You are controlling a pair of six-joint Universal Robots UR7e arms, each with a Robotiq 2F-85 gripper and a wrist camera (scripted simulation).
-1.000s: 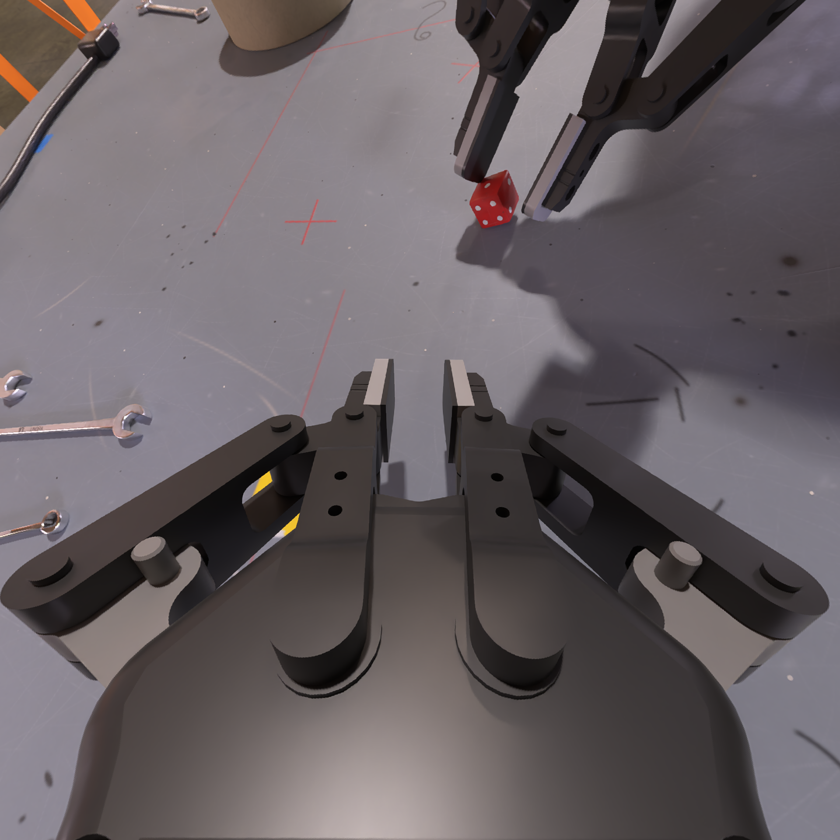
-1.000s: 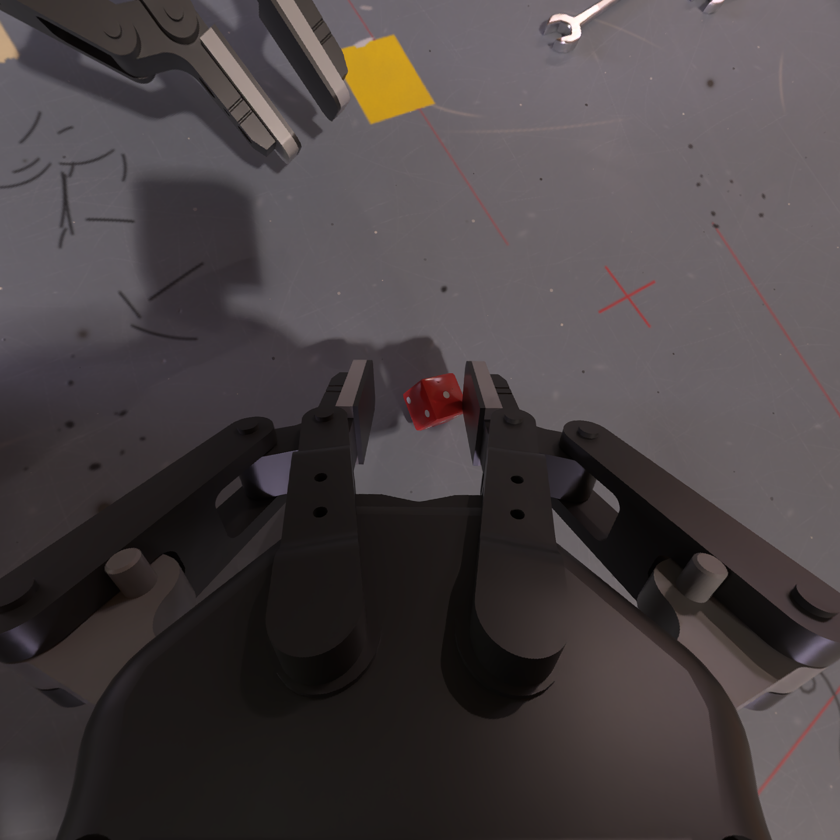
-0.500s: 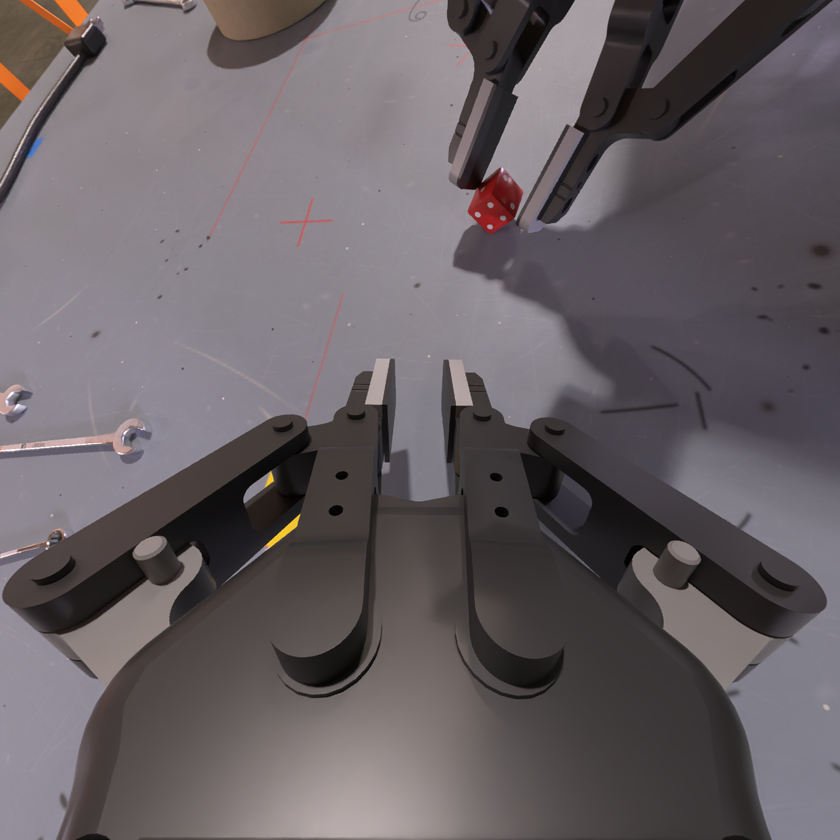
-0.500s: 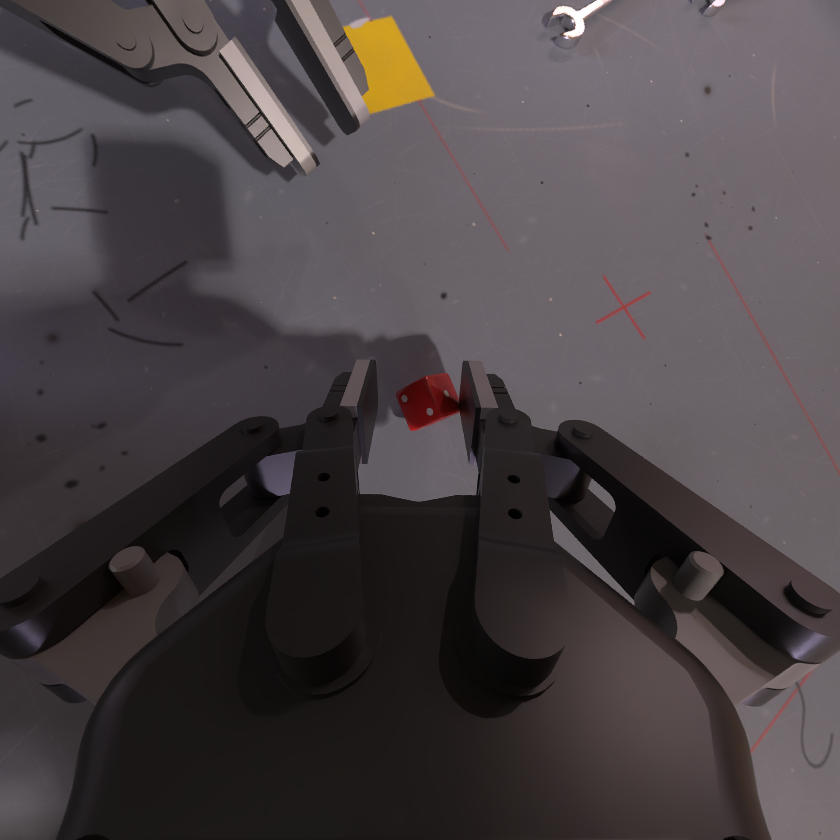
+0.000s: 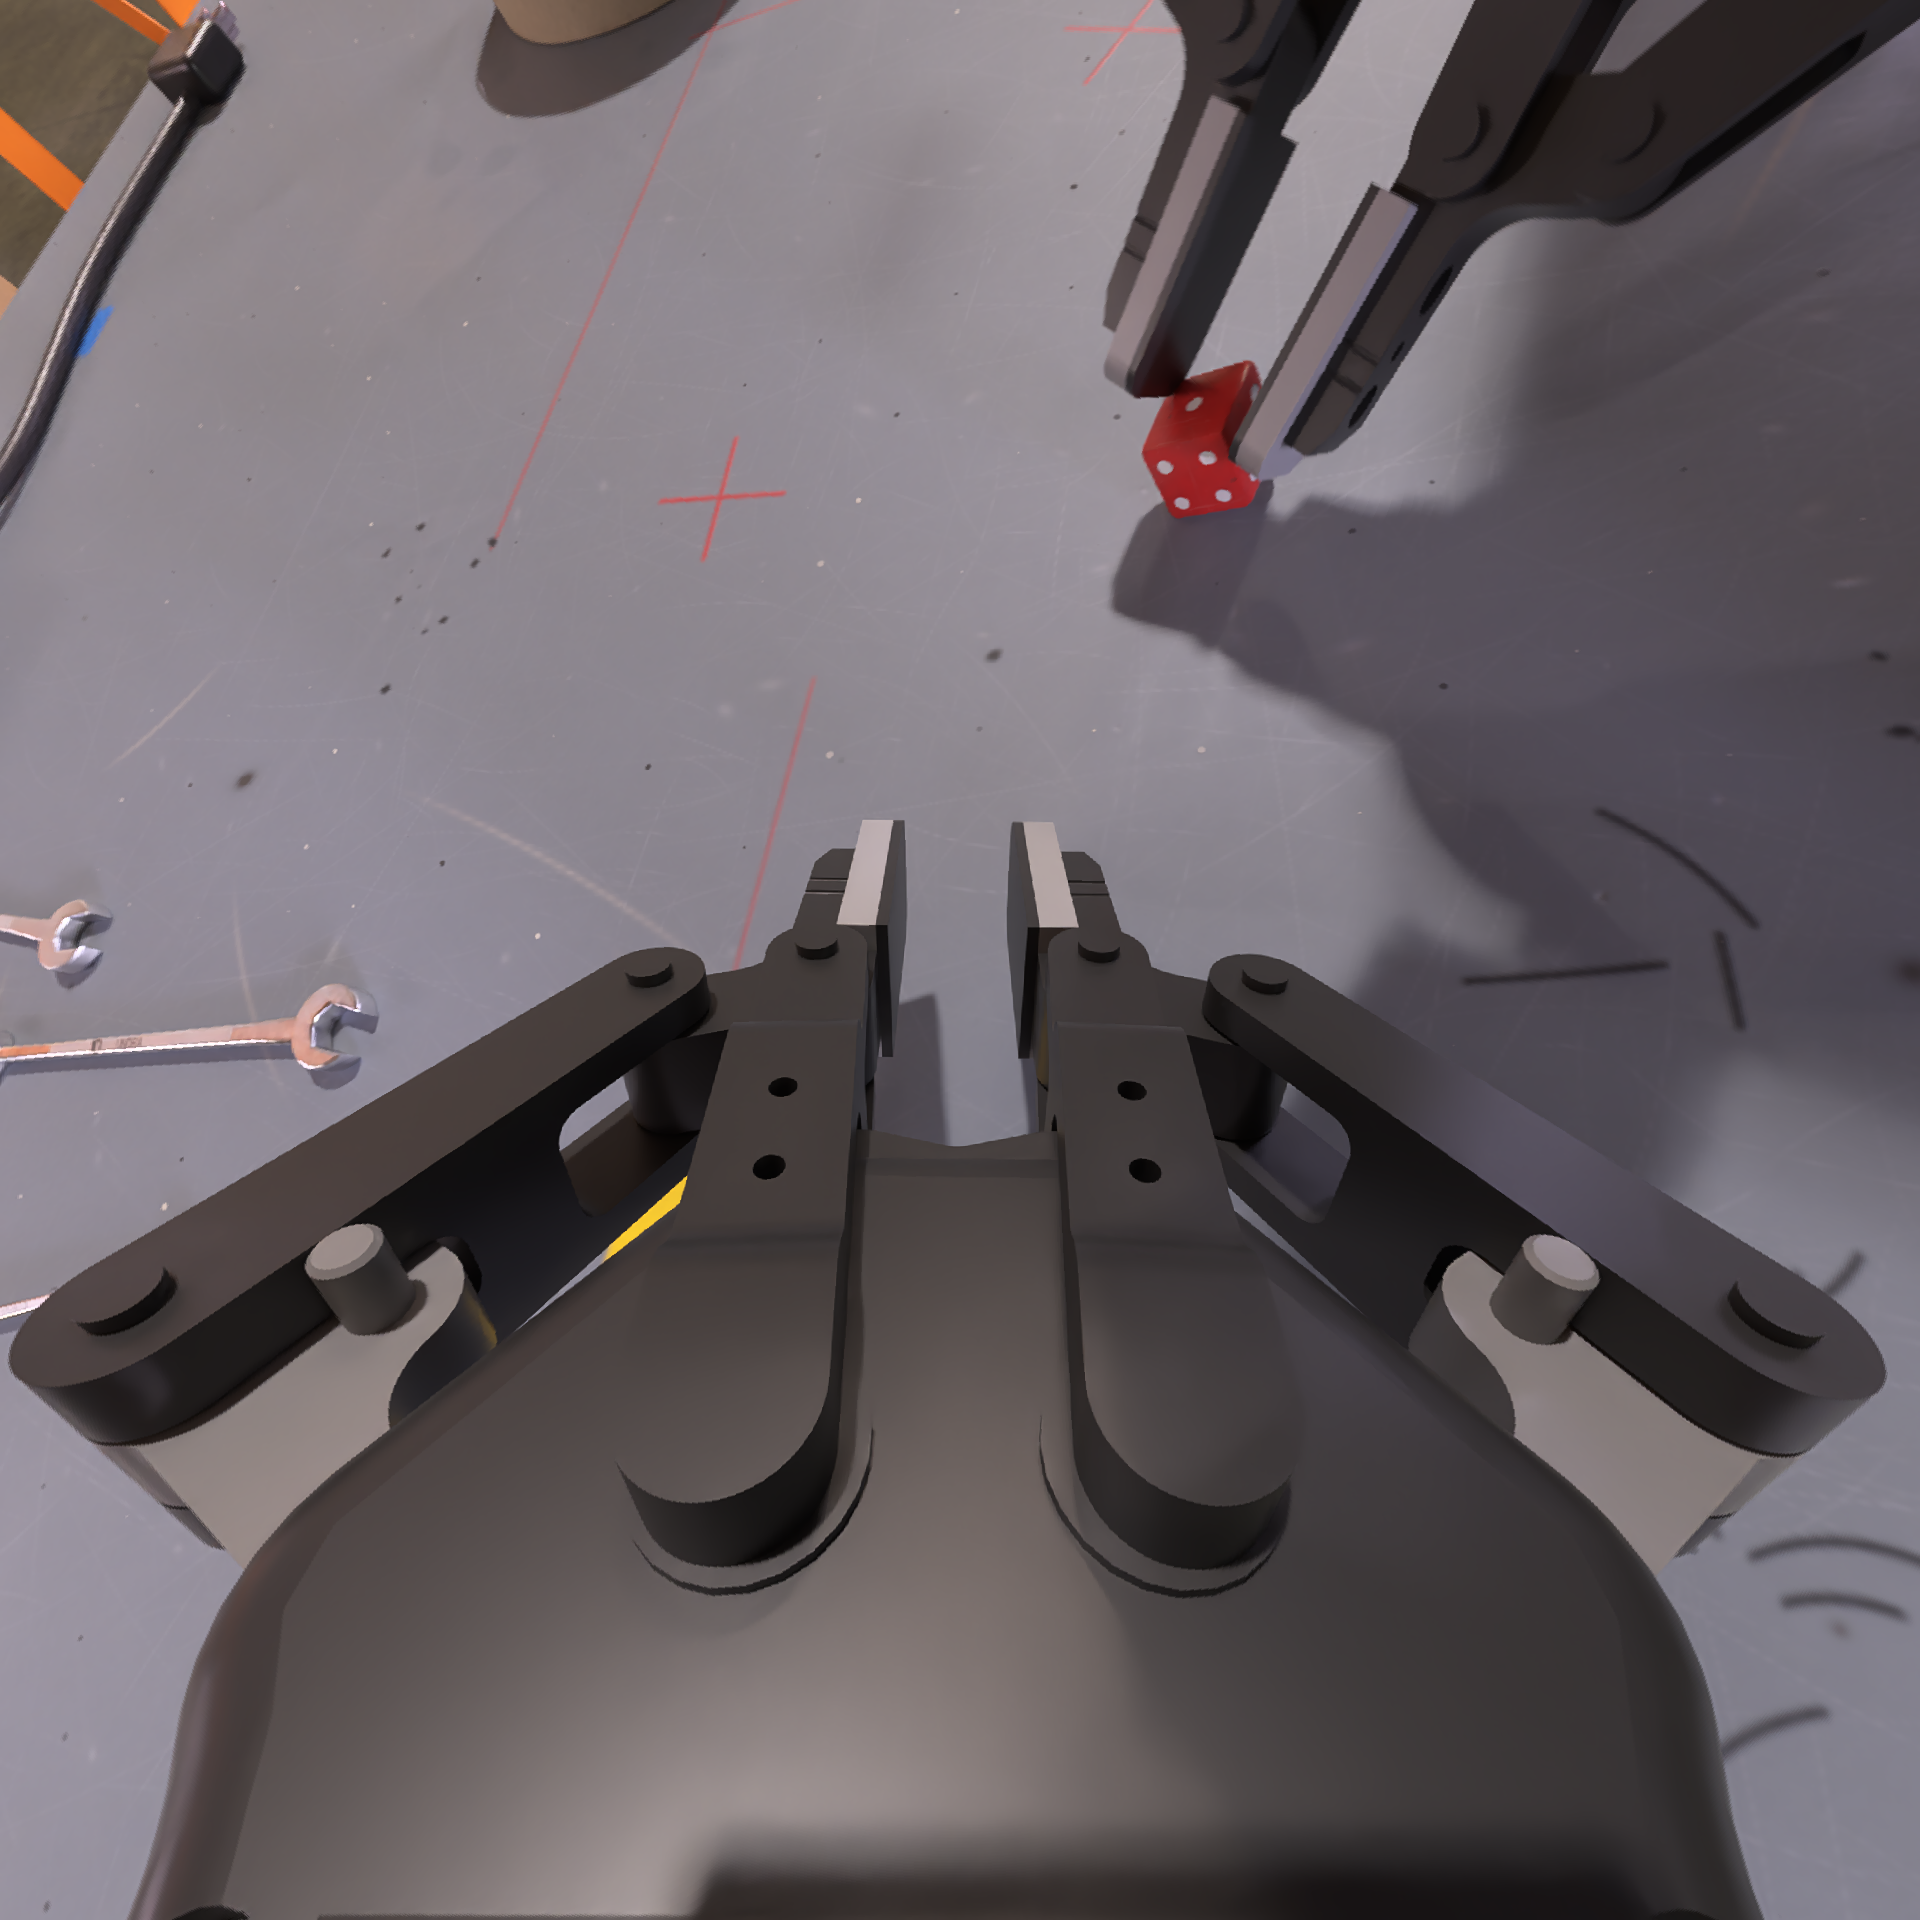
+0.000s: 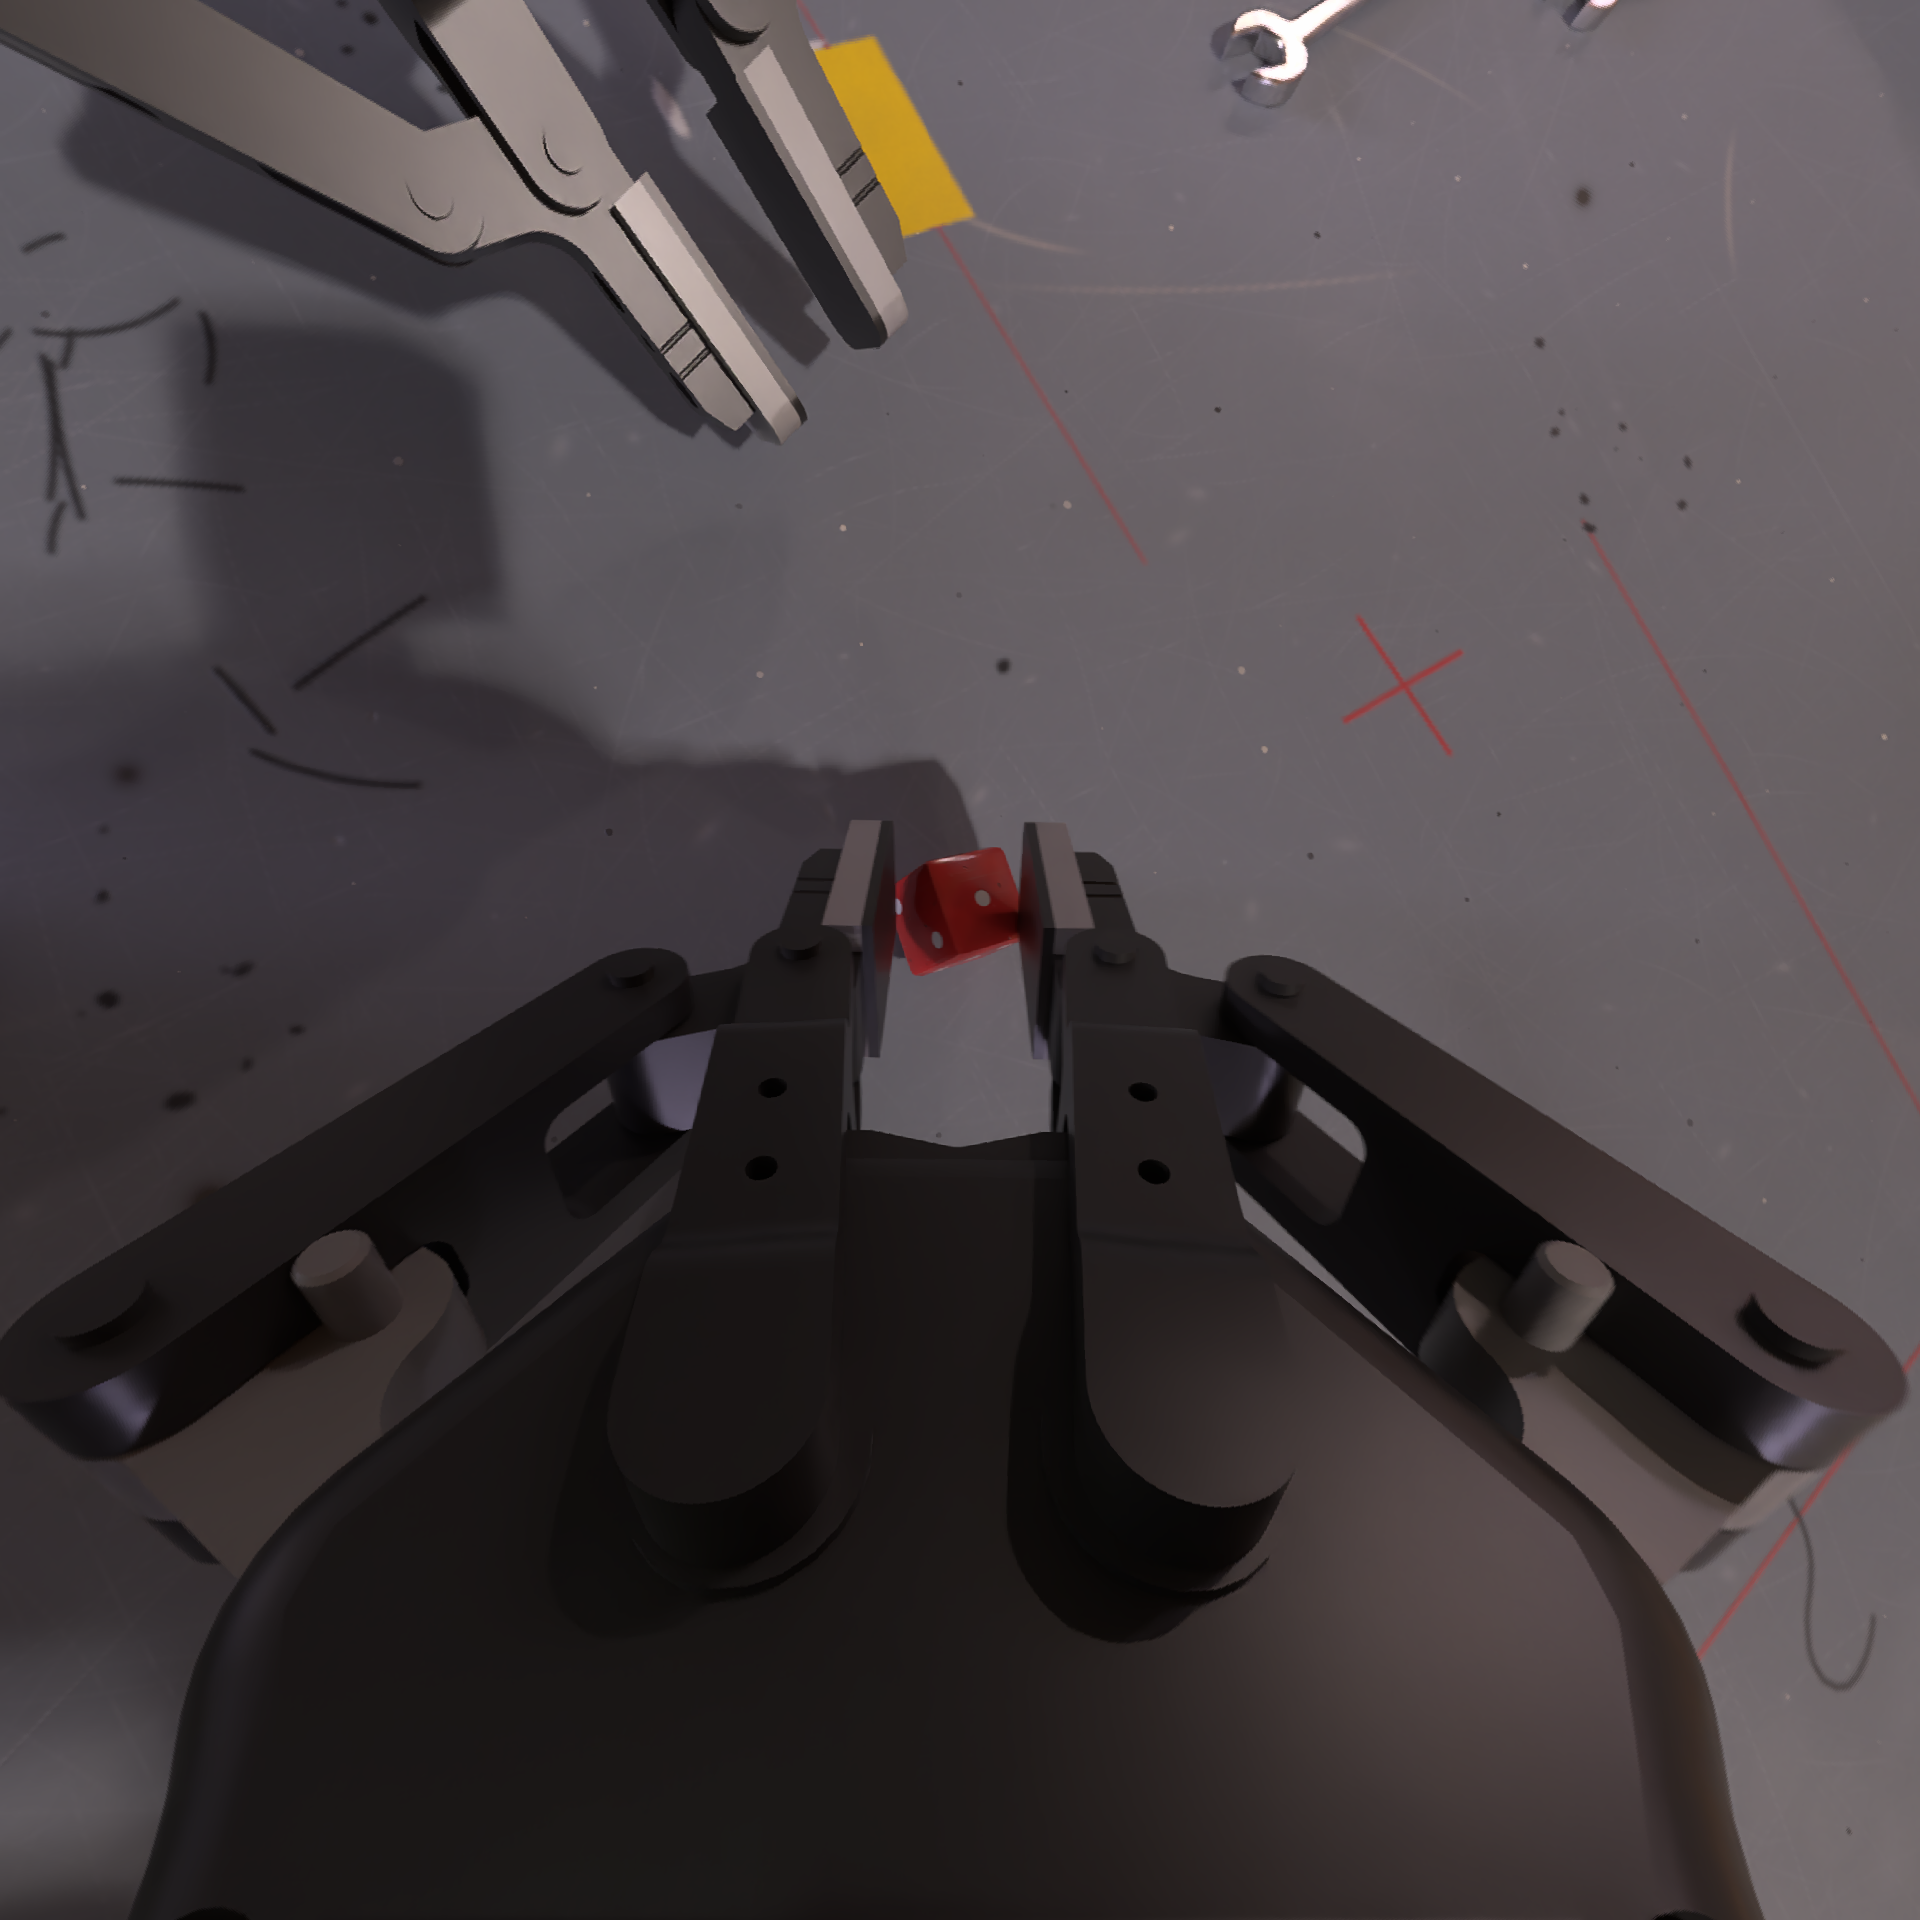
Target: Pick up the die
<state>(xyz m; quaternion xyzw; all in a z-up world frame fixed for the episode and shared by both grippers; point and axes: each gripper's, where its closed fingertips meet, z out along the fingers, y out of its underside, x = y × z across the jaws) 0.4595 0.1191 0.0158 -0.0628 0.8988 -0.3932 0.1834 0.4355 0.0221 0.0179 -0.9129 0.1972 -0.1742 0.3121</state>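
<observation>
Since my right gripper [image 6: 956, 914] pinches the red die [image 6: 961, 909] skewed at its fingertips, I worry it squirts out; left gripper [image 5: 956, 883] idles, slightly parted.

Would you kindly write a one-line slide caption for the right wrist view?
Right gripper closed on the tilted red die above the grey table, left gripper idle beyond.

One red die [image 5: 1195, 447] sits at the upper right of the left wrist view. Two grippers: the right gripper [image 5: 1200, 416] up there and the left gripper [image 5: 954, 883] at centre. Two spanners lie at the left edge, a long one [image 5: 187, 1039] and the head of another [image 5: 68, 933]. One black cable [image 5: 83, 281] runs at the upper left, and one yellow patch [image 6: 899, 156] marks the desk [image 5: 520, 675].
</observation>
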